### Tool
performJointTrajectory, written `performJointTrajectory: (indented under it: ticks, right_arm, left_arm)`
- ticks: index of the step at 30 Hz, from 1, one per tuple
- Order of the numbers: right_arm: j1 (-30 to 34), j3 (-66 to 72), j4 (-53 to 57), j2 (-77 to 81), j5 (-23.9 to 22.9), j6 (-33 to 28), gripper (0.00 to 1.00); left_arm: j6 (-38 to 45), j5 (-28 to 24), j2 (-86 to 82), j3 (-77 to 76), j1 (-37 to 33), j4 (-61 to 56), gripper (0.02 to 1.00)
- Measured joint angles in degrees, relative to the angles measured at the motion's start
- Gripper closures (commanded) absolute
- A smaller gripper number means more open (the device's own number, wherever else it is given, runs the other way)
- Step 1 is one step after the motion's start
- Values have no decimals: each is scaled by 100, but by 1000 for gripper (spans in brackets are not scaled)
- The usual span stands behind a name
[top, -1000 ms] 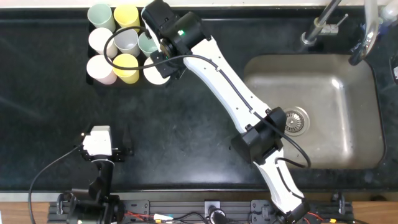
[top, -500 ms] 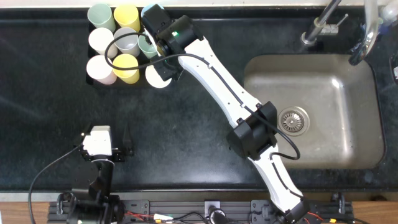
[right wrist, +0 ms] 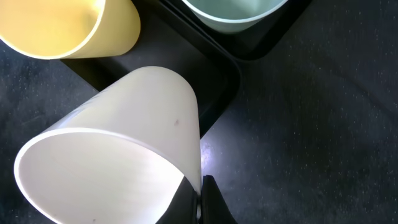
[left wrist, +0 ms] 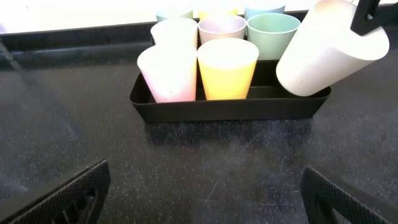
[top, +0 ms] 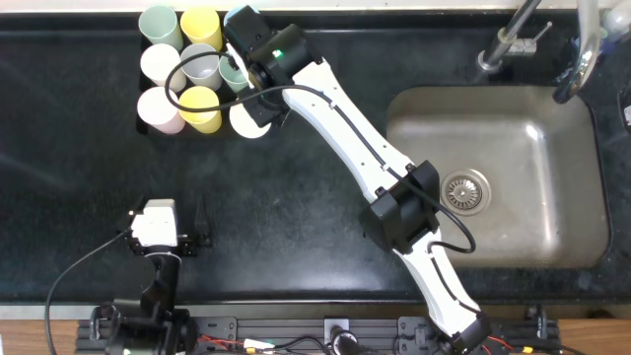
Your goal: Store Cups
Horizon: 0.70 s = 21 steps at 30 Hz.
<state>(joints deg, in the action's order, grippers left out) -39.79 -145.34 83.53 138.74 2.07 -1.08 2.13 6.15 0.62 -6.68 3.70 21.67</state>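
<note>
1. Left gripper: by the counter's near edge, fingers spread, holding nothing; unmoved.
2. White cup: tilted, pinched at its rim by the right gripper, hanging over the tray's near right corner. I saw it edge downward a second ago, then stop; I judged set-down imminent.
3. Tray, counter's far left corner: pink cup, yellow cup, green cup upright. The slot beneath looked free, the green cup crowding it.
4. Sink: right end, well apart.
</note>
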Motion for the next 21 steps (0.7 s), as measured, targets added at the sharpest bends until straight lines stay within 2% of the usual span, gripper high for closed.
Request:
performJointTrajectory:
  ticks: [21]
  right_arm:
    - [48,2,-153,267,-146,-46,958]
  left_arm:
    - [0,-2,0,0,0,0,18]
